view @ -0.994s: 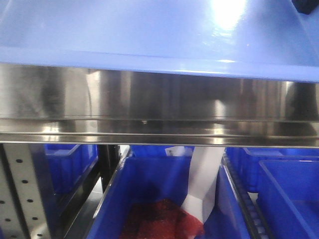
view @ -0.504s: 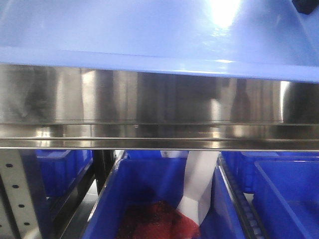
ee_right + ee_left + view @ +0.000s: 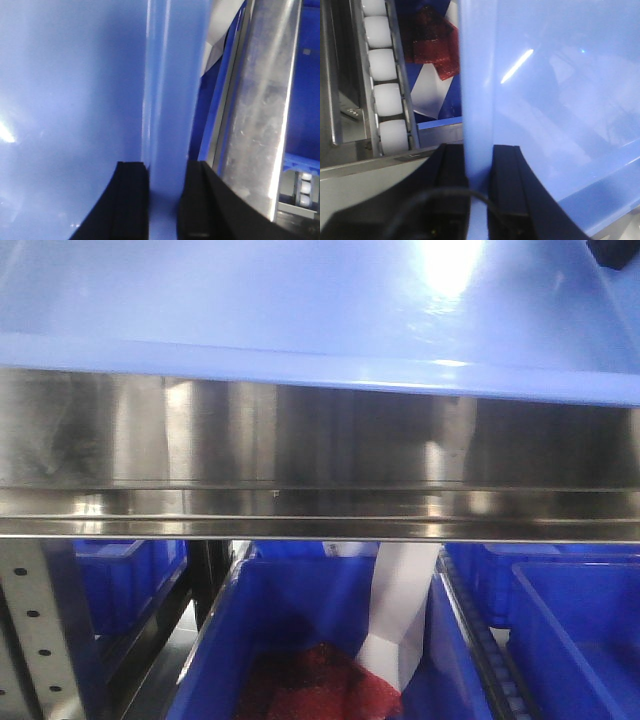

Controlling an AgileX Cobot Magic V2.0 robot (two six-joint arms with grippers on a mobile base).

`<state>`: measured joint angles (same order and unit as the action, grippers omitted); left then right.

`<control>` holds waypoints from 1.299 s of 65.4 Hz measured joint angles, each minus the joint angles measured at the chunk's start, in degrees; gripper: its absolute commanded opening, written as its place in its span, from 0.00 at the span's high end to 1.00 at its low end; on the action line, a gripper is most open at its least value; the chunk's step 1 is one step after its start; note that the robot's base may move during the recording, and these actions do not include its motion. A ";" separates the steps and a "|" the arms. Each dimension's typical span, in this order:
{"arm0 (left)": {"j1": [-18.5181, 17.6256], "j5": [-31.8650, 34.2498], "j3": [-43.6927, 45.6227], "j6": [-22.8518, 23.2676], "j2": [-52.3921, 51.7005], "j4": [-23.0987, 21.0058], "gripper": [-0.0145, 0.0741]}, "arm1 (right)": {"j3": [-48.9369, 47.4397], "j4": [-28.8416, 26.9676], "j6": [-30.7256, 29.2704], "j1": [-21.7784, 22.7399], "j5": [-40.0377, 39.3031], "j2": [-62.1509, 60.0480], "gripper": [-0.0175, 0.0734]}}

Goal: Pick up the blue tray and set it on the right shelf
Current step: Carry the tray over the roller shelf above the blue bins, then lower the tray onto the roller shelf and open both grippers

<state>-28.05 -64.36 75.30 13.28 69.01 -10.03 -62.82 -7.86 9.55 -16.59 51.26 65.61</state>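
Front view: the blue tray [image 3: 300,300] fills the top of the picture. It is glossy pale periwinkle plastic with a sloped wall, a flared rim along its lower edge and a bright spot of glare. It lies directly above the broad brushed-steel front lip of the right shelf [image 3: 320,450]. Whether it rests on the shelf or hangs just clear of it cannot be told. Below the shelf stand darker blue storage bins [image 3: 570,630]. The bin under the shelf's middle holds a red mesh [image 3: 320,680] and a white card [image 3: 400,610]. A perforated grey upright [image 3: 35,630] runs down from the shelf's left end.

Left wrist view: the left gripper [image 3: 477,172] has its two black fingers [image 3: 451,175] pressed on either side of the tray's rim, pinching it. The rim looks paler than the smooth wall, which carries streaks of reflected light. Below the shelf's steel edge runs a row of white rollers [image 3: 385,85].

Right wrist view: the right gripper [image 3: 164,200] likewise nips the tray's rim between its black fingers. The shelf's steel lip lies just beside that rim, on the side away from the tray's wall.
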 measured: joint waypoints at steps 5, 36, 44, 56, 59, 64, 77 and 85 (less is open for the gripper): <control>0.00 0.00 0.61 0.00 0.00 -0.14 0.89 | -1.72 0.26 0.00 0.00 1.77 0.00 0.75; 5.14 1.21 19.59 -1.74 15.32 1.77 0.89 | -24.02 4.77 -0.37 0.47 5.34 11.27 0.75; 6.70 0.89 21.90 -2.70 22.63 1.78 0.89 | -24.69 5.00 -0.25 0.66 5.02 17.48 0.75; 7.97 0.14 22.46 -3.05 29.62 1.56 0.89 | -24.69 5.00 0.09 0.72 4.44 24.89 0.75; 8.10 0.10 22.46 -3.05 30.73 1.56 0.88 | -24.69 5.00 0.19 0.72 4.30 25.91 0.74; 8.20 0.31 22.60 -3.05 31.90 1.56 0.83 | -24.69 5.00 0.19 0.72 3.78 27.51 0.69; 8.36 0.31 22.60 -3.09 32.24 2.29 0.38 | -24.72 5.00 -0.39 0.72 3.77 27.94 0.13; 8.46 -0.22 22.72 -3.09 32.24 2.29 0.21 | -24.72 5.08 -0.84 0.72 4.93 28.04 0.12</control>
<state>-19.59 -64.58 98.02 10.19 101.24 -7.74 -87.54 -2.78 8.72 -15.87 56.19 93.65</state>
